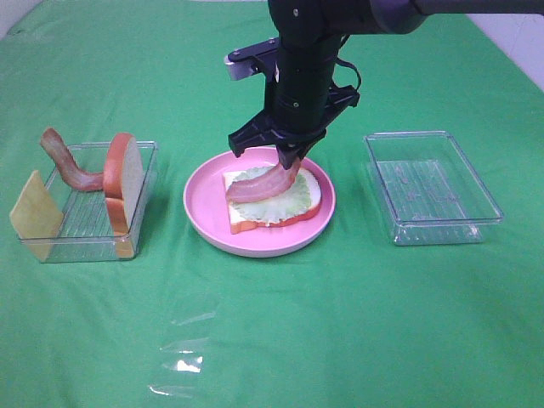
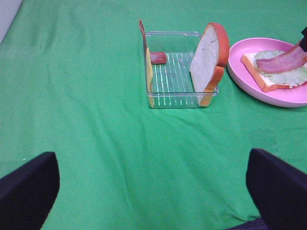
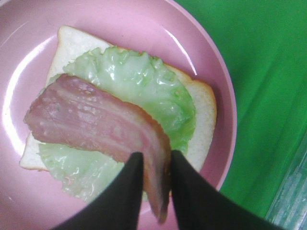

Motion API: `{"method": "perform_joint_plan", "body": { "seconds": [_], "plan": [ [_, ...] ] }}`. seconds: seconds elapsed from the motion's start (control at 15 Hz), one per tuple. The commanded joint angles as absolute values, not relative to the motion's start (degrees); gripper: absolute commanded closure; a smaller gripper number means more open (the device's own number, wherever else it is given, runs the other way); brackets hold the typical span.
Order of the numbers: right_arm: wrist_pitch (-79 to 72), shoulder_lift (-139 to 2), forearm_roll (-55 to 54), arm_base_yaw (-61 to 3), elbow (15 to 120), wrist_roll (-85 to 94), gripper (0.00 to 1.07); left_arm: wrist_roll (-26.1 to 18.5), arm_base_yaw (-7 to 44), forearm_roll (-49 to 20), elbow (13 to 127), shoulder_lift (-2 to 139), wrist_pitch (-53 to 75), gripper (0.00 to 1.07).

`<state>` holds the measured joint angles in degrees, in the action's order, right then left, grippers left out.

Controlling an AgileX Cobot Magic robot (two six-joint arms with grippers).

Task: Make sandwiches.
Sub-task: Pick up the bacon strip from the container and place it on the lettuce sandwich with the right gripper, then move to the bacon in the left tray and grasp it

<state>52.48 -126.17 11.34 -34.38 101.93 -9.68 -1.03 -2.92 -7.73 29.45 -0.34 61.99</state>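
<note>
On the pink plate (image 1: 204,204) lies the sandwich's base: a white bread slice (image 1: 242,223) under pale green lettuce (image 1: 285,202). A reddish-brown bacon strip (image 1: 259,185) rests across the lettuce, its right end raised. My right gripper (image 1: 291,161) hangs over the plate, and in the right wrist view its fingers (image 3: 129,191) pinch that raised bacon end (image 3: 156,187). My left gripper (image 2: 153,191) stands wide open over bare cloth, short of the left tray (image 2: 177,98); it is out of the high view.
The clear left tray (image 1: 85,217) holds an upright bread slice (image 1: 123,183), a curled bacon strip (image 1: 64,161) and a yellow cheese square (image 1: 36,217) leaning on its rim. An empty clear tray (image 1: 429,187) sits right of the plate. Green cloth covers the table.
</note>
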Motion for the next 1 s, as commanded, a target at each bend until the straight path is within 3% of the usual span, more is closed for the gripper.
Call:
{"method": "perform_joint_plan", "body": {
  "seconds": [0.07,0.13,0.47,0.67,0.87,1.0],
  "plan": [
    [53.9,-126.3,11.6,-34.4,102.1,-9.4,0.24,-1.0,-2.9,-8.1,29.5,-0.6,61.7,0.09],
    [55.5,-126.3,12.0,-34.4,102.2,-9.2,0.08,-1.0,-2.9,-8.1,29.5,-0.6,61.7,0.09],
    [76.4,-125.9,12.6,-34.4,110.5,-4.0,0.09,-1.0,-2.9,-8.1,29.5,-0.6,61.7,0.09],
    [76.3,-121.1,7.6,-34.4,110.5,-2.9,0.09,-1.0,-2.9,-8.1,29.5,-0.6,61.7,0.09],
    [76.3,-113.6,6.1,-34.4,105.7,-2.9,0.09,-1.0,-2.9,-8.1,29.5,-0.6,61.7,0.09],
    [76.3,-106.4,6.1,-34.4,96.7,-3.0,0.09,-1.0,-2.9,-8.1,29.5,-0.6,61.7,0.09]
  ]
}}
